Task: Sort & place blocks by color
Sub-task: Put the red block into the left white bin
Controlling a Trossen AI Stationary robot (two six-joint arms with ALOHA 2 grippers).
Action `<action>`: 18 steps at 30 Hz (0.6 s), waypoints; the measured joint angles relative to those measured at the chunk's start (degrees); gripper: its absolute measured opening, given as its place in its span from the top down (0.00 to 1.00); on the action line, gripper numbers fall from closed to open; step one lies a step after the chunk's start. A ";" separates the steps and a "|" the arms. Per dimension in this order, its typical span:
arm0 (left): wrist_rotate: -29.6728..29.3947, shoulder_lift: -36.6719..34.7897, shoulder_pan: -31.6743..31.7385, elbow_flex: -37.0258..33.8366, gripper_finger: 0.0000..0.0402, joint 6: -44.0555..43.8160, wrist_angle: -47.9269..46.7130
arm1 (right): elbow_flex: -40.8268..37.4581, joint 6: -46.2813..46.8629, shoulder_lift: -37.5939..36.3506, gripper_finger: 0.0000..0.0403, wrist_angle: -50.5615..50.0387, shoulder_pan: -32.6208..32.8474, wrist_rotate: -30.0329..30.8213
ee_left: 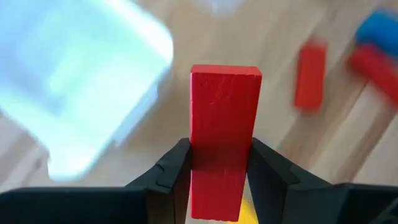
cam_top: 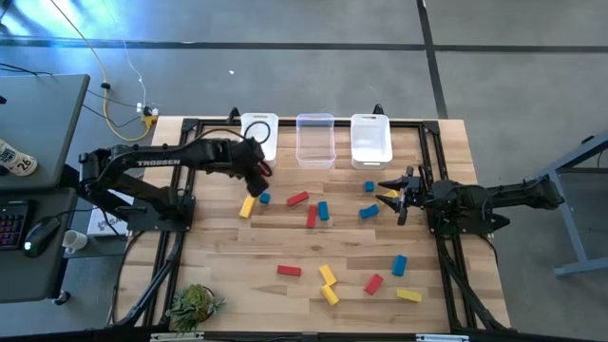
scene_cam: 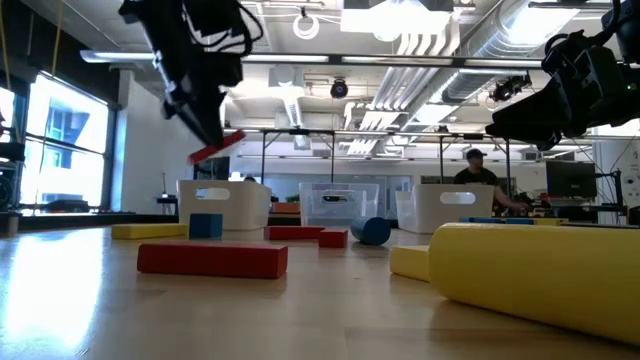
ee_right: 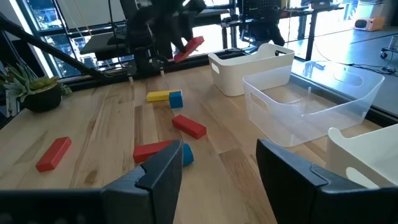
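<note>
My left gripper [cam_top: 257,167] is shut on a red block [ee_left: 224,106] and hangs above the table, just in front of the left white bin [cam_top: 258,133]. The same red block [scene_cam: 217,146] shows tilted in the air in the low view. Several red, yellow and blue blocks lie flat on the wooden table, among them a yellow one [cam_top: 247,206], a blue one [cam_top: 265,199] and a red one [cam_top: 297,199]. At the table's right side my right gripper [ee_right: 217,168] stands open, with nothing between its fingers. My left gripper pinches the red block's two long sides [ee_left: 221,163] between its two fingers [ee_left: 176,171], near one end. The fingers slant down toward the table, and the block runs along them, its free end sticking out ahead. The block is lifted clear of the table and tilted.
A clear bin [cam_top: 315,141] and a second white bin [cam_top: 370,141] stand in a row with the left bin at the table's far edge. A small potted plant [cam_top: 195,304] sits at the near left corner. More blocks lie scattered over the near half [cam_top: 330,294].
</note>
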 joint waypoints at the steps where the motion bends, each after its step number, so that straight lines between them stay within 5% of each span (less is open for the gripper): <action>1: -0.53 0.00 0.31 0.36 0.74 0.26 2.28 | 0.00 0.00 0.00 0.52 0.00 -0.02 0.00; 8: -2.58 0.00 4.98 0.79 0.73 3.64 15.92 | 0.00 0.00 0.00 0.52 0.00 0.00 0.00; 18: -8.47 0.00 15.36 0.79 0.73 7.03 19.06 | 0.00 0.00 0.00 0.52 0.01 -0.02 0.00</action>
